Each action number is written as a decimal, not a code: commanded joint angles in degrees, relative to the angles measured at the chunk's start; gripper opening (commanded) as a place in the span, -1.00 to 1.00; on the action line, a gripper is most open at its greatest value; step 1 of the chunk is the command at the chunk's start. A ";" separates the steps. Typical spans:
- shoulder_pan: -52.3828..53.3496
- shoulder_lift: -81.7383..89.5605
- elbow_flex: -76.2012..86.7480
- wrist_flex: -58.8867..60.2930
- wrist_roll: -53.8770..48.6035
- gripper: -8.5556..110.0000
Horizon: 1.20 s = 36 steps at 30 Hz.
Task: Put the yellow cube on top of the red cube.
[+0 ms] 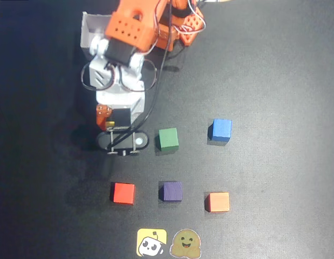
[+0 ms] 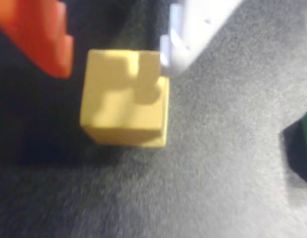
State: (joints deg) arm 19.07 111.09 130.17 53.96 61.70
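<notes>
Closest to the wrist camera, the yellow cube (image 2: 124, 99) fills the middle of the wrist view: a plain bright-yellow block with matte faces and slightly soft edges, shadows from the gripper falling across its top. It sits on the dark grey table (image 2: 217, 163) below the two fingers of the gripper (image 2: 116, 52), the orange finger (image 2: 41, 37) just beside its upper left corner and the white finger (image 2: 193, 34) at its upper right edge. The jaws stand part open above the block, not visibly pressing it; whether the white one touches it I cannot tell.

In the overhead view only a sliver of the yellow cube (image 1: 109, 124) shows under the arm, left of the green cube (image 1: 168, 138). The blue cube (image 1: 220, 130) lies further right. Nearer the bottom edge stands a row: the red cube (image 1: 123, 192), a plain bright-red block well apart from the yellow one, then a purple cube (image 1: 171, 191) and an orange cube (image 1: 217, 202).

Below them lie a yellow sticker (image 1: 151, 243) with a cartoon face and a brown smiling sticker (image 1: 186, 244). No writing is readable anywhere.
</notes>
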 commanded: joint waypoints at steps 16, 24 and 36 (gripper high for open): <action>-0.35 -4.48 -0.35 -2.11 2.55 -0.47; -0.44 -7.56 0.00 -3.69 2.99 -0.45; -0.53 -10.28 1.14 -6.42 4.48 -0.55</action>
State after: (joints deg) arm 18.81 100.55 131.57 48.16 65.48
